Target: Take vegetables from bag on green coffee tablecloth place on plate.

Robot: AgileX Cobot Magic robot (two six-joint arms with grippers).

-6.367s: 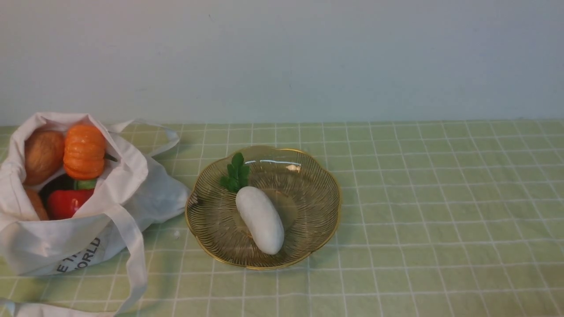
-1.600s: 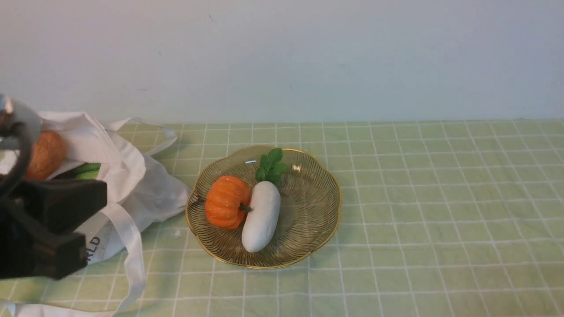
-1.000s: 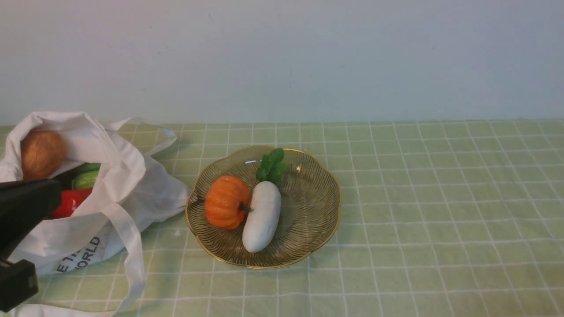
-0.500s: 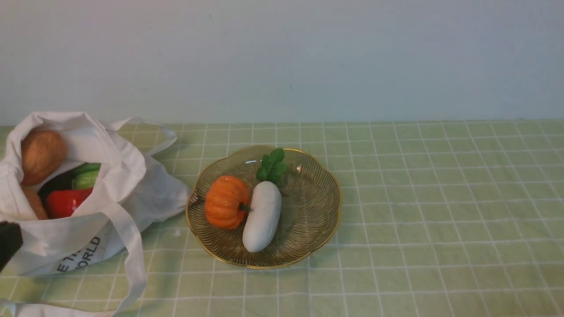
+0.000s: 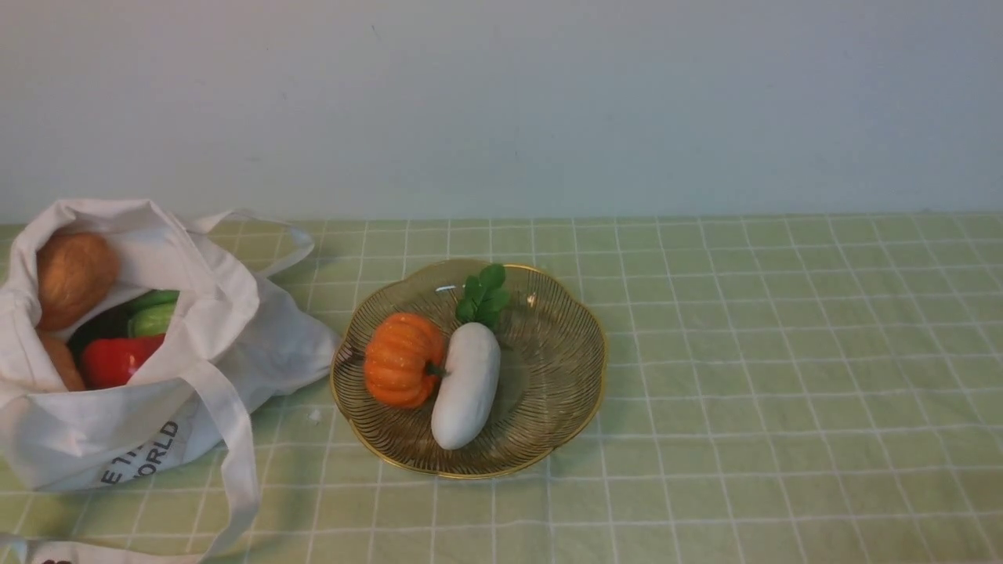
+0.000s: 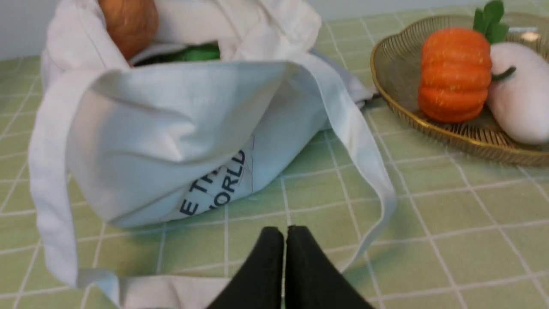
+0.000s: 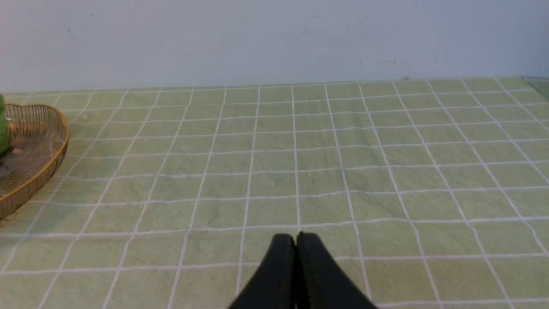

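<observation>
The white bag (image 5: pixel 157 407) lies at the left on the green checked tablecloth (image 5: pixel 783 352), mouth open. In it I see a brown round vegetable (image 5: pixel 74 274), a second brown one (image 5: pixel 63 364), a green piece (image 5: pixel 153 313) and a red pepper (image 5: pixel 117 359). The amber plate (image 5: pixel 548 313) holds the orange pumpkin (image 5: pixel 402 359) and a white radish with green leaves (image 5: pixel 468 384). My left gripper (image 6: pixel 285 231) is shut and empty, low in front of the bag (image 6: pixel 171 141). My right gripper (image 7: pixel 296 238) is shut and empty over bare cloth, right of the plate (image 7: pixel 38 171).
A long bag strap (image 5: pixel 235 470) trails over the cloth toward the front edge, also in the left wrist view (image 6: pixel 364 150). A pale wall (image 5: pixel 501 102) stands behind the table. Neither arm shows in the front view.
The pumpkin went from the bag onto the plate, pushing the radish over. My left arm then pulled back out of the front view to the lower left.
</observation>
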